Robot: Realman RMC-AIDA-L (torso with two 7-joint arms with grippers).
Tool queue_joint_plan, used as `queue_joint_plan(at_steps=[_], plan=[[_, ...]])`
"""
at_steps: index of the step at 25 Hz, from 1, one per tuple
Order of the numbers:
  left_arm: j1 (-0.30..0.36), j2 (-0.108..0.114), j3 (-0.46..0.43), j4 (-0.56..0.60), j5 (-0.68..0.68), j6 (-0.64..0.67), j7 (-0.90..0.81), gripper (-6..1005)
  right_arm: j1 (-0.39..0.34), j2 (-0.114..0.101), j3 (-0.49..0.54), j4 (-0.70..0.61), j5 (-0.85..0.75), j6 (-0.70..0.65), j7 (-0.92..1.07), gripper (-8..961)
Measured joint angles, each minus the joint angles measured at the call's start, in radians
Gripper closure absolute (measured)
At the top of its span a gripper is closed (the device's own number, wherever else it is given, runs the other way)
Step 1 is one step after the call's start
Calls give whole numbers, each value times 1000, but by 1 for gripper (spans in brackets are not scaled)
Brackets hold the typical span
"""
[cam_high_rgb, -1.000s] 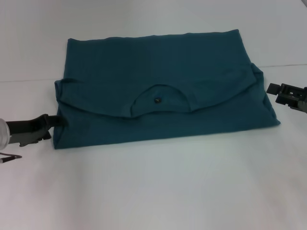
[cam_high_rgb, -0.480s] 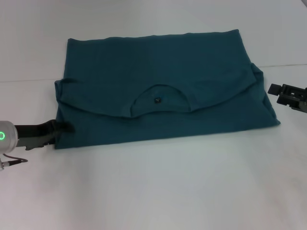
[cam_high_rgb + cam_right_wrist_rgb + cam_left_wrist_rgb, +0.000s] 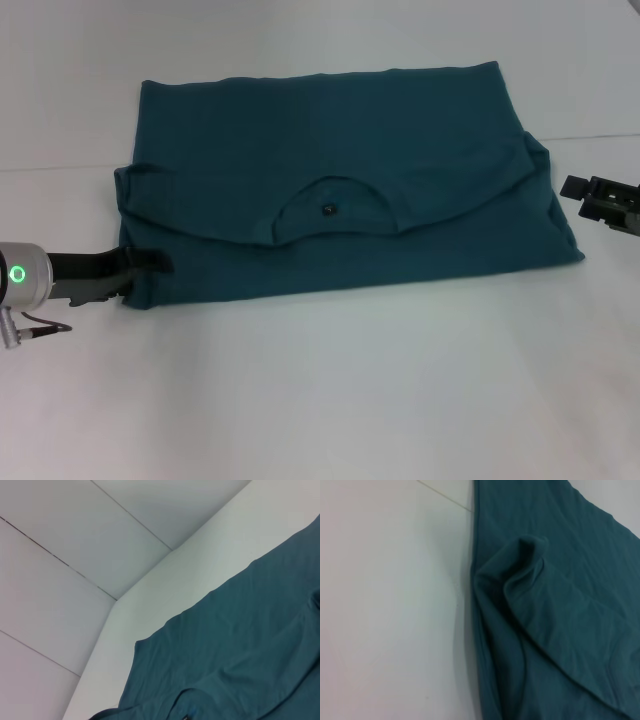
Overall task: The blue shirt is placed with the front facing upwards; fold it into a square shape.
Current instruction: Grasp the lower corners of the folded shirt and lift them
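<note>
The blue shirt [image 3: 330, 190] lies on the white table, its upper part folded down so that the round neckline and small dark tag [image 3: 327, 210] face up at the middle. My left gripper [image 3: 150, 266] reaches in low from the left and overlaps the shirt's near left corner. The left wrist view shows that side edge with a bunched fold of the blue shirt [image 3: 530, 575]. My right gripper [image 3: 590, 195] hovers just off the shirt's right edge, apart from the cloth. In the right wrist view the blue shirt [image 3: 240, 655] spreads across the table.
The white table [image 3: 330, 400] extends well beyond the shirt on the near side and at both ends. A thin cable [image 3: 40, 330] hangs under my left wrist. Pale wall panels [image 3: 75, 555] rise behind the table.
My left gripper has slid to the right, from the shirt's left edge onto its near left corner, and that corner has shifted slightly right. The right arm has not moved.
</note>
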Motion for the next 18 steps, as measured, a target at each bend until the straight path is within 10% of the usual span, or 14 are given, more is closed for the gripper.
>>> queue_joint_plan(at_steps=[12,18], plan=[[-12,-2,42,20,75,0,-19,398,6,0,2,0,0,-1,2,238],[-13,-6,56,31,77,-1,-19,642,6,0,4,0,0,0,2,238]])
